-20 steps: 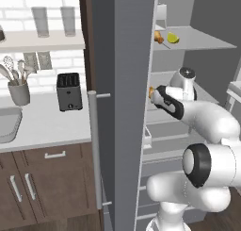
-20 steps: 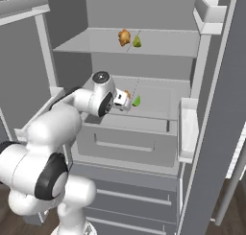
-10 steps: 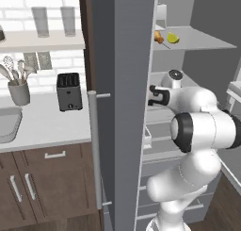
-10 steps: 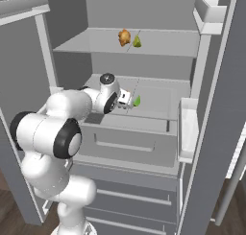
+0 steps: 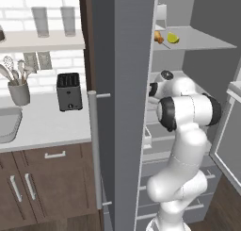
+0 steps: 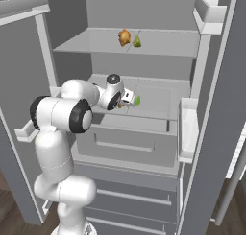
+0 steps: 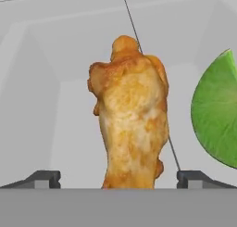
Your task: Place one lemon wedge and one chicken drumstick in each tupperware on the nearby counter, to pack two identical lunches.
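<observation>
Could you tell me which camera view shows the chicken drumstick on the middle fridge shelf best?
The hand view: the chicken drumstick looms large between the open gripper tips. The right base view shows just an orange sliver behind the gripper.

chicken drumstick [image 7: 132,115] between open jaws, lemon wedge [image 7: 216,110] beside

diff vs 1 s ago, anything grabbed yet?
Nothing grabbed. The arm folded in and pushed the gripper deeper over the fridge's middle shelf, up to the drumstick that now stands between its open fingers. The lemon wedge beside it, the upper-shelf drumstick and wedge, and the toaster stayed put.
</observation>
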Controlling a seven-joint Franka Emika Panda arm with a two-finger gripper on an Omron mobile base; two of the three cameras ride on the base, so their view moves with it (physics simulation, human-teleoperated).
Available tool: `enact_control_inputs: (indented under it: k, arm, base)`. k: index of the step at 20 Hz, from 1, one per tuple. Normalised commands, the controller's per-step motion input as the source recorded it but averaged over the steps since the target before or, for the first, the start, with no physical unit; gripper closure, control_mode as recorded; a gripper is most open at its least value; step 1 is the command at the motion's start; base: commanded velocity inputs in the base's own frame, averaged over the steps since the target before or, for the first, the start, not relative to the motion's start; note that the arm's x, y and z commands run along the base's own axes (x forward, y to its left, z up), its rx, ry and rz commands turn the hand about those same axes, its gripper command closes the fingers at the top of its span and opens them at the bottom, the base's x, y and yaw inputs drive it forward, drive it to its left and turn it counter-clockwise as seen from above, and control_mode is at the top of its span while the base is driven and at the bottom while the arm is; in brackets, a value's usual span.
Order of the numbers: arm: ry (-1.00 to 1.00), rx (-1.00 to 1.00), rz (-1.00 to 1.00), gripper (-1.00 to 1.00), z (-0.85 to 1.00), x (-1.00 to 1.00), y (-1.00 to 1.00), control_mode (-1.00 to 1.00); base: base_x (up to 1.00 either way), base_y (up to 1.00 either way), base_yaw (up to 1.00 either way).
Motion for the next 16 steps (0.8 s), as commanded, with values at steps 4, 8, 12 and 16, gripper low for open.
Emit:
enact_control_inputs:
  k: [4, 8, 12, 16]
  arm:
    - [0.0, 0.01, 0.0, -1.0, -0.28, 0.58, -0.06, -1.0]
    - [0.02, 0.01, 0.0, 1.0, -0.3, 0.53, -0.05, -1.0]
    - [0.05, -0.01, 0.0, 1.0, -0.68, -0.02, 0.0, -1.0]
    - [0.01, -0.02, -0.02, 1.0, -0.79, -0.98, 0.04, -1.0]
  base:
    - [0.0, 0.0, 0.0]
    - [0.0, 0.0, 0.0]
    - [0.0, 0.0, 0.0]
    - [0.0, 0.0, 0.0]
